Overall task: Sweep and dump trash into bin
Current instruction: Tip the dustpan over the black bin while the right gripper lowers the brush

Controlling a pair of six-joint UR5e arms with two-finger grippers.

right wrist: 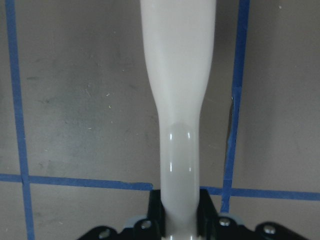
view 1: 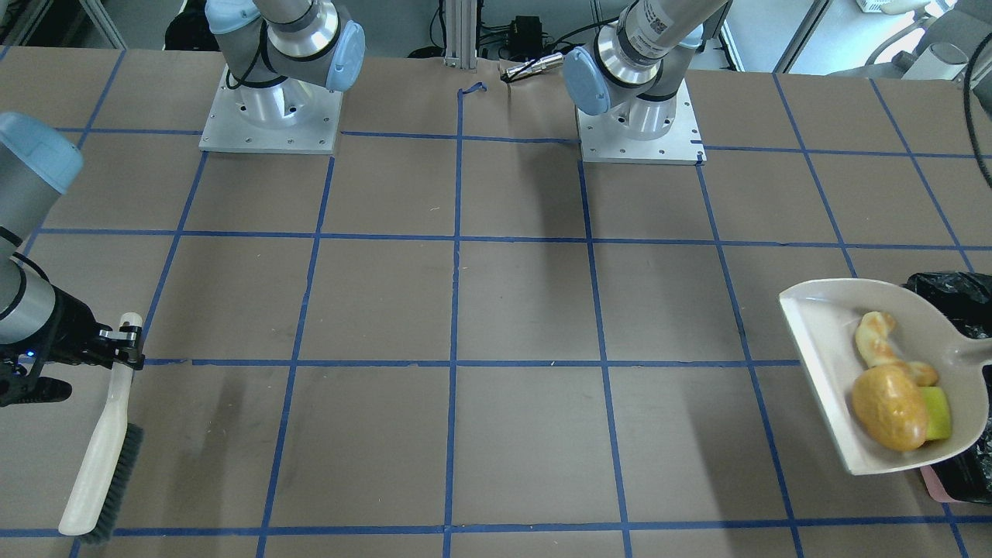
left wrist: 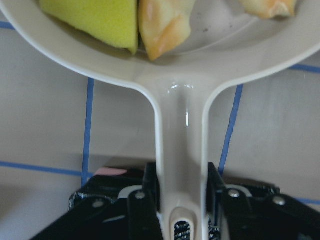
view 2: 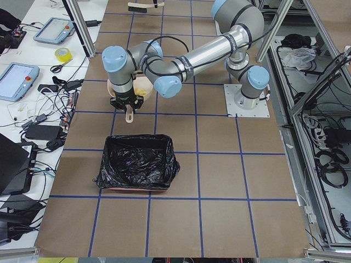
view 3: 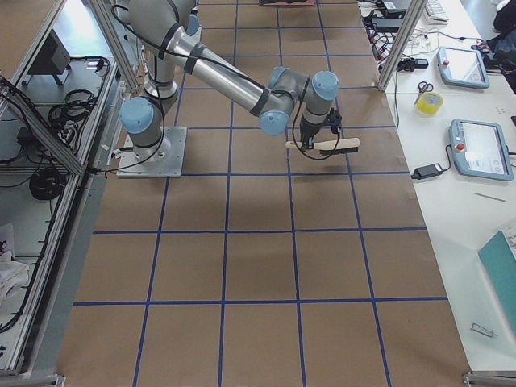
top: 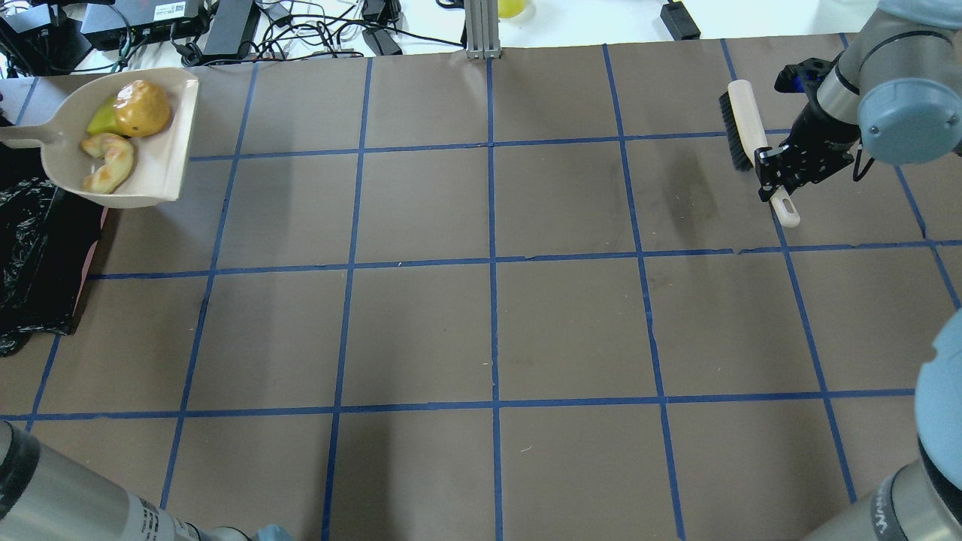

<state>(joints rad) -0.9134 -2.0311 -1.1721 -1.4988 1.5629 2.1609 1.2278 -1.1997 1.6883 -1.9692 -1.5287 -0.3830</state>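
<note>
A beige dustpan holds all three pieces of trash: a glossy golden-brown potato-like lump, a curved orange-white crescent and a yellow sponge-like wedge tucked against the lump. The left pincer pinches the dustpan's handle. The pan sits by the edge of the pink bin, which is lined with a crinkled black bag. Well apart across the brown table, the right pincer pinches the pale handle of a dark-bristled brush.
</note>
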